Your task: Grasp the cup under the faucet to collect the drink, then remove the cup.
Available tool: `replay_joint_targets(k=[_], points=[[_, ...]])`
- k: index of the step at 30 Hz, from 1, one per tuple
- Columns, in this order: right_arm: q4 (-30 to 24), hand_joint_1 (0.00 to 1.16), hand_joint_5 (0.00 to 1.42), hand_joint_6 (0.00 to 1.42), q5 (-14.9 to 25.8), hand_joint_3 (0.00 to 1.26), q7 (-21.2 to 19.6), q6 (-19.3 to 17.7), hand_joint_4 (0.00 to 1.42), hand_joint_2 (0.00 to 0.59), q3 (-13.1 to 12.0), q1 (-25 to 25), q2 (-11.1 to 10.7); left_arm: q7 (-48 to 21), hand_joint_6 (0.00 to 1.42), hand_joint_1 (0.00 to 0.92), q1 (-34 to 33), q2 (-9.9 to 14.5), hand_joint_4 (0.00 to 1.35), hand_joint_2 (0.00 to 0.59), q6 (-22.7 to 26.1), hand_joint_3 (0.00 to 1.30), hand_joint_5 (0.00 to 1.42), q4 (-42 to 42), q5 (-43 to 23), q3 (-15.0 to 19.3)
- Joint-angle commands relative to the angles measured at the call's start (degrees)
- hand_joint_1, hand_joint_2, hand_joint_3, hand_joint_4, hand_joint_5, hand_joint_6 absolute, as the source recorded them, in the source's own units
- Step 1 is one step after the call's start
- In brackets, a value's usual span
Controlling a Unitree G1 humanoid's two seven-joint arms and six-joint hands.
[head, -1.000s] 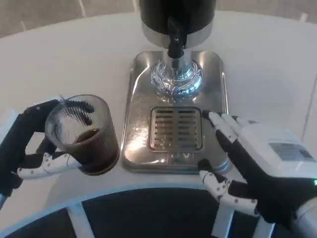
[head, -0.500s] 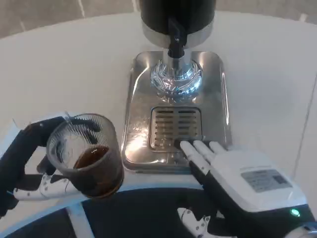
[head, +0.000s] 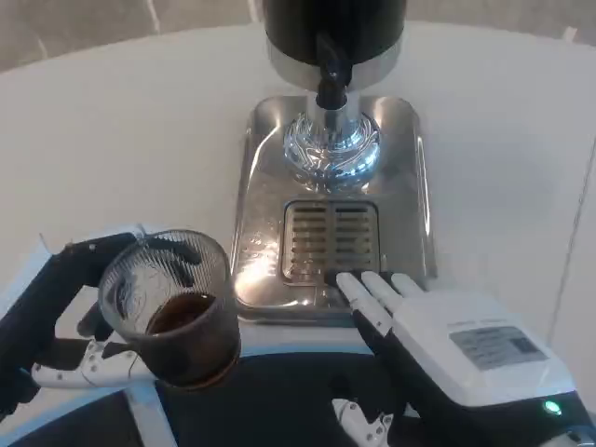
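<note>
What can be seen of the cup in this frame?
The cup is a clear, ribbed tumbler, glass or plastic by its look, holding a dark brown drink in its lower part. It stands roughly upright in the grip of the left robot hand, whose black fingers wrap its far side with white fingers below. It is left of the steel drip tray, near the table's front edge, away from the faucet.

Left hand (head: 56,321) wrapped around the clear ribbed cup (head: 172,312), dark drink inside, held off the steel drip tray (head: 410,186) at the table's (head: 121,140) near edge, possibly slightly tilted. Right hand (head: 447,349) holding nothing, fingers (head: 365,296) spread over the tray's front lip, below the black faucet (head: 331,79).
</note>
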Motion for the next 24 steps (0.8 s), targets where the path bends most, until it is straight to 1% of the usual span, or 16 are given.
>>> replay_joint_targets(k=[1,12,16,24], points=[[-1.0,0.3,0.0,0.0,-0.7,0.0,0.6,-1.0,0.0,0.567,0.2,1.0,1.0,-0.5,1.42,0.572,-0.8,0.5,1.18,0.049,0.0,0.98,1.33,0.1,-2.0,0.7],[-1.6,0.31,0.0,0.0,-1.5,0.0,1.5,-1.4,0.0,0.567,0.0,1.0,2.2,-1.1,1.42,0.572,-0.9,0.3,1.18,0.049,-0.2,0.98,1.33,0.7,-2.2,0.9],[-1.3,0.31,0.0,0.0,-1.2,0.0,1.5,-1.4,0.0,0.567,-0.5,0.8,2.2,-1.0,1.42,0.572,-0.6,0.2,1.18,0.048,-0.2,0.98,1.33,0.6,-2.2,1.0],[-0.9,0.31,0.0,0.0,-1.0,0.0,1.0,-1.4,0.0,0.567,-0.6,1.1,2.1,-0.9,1.42,0.578,-0.3,0.1,1.18,0.044,-0.1,0.98,1.33,0.4,-2.1,1.1]])
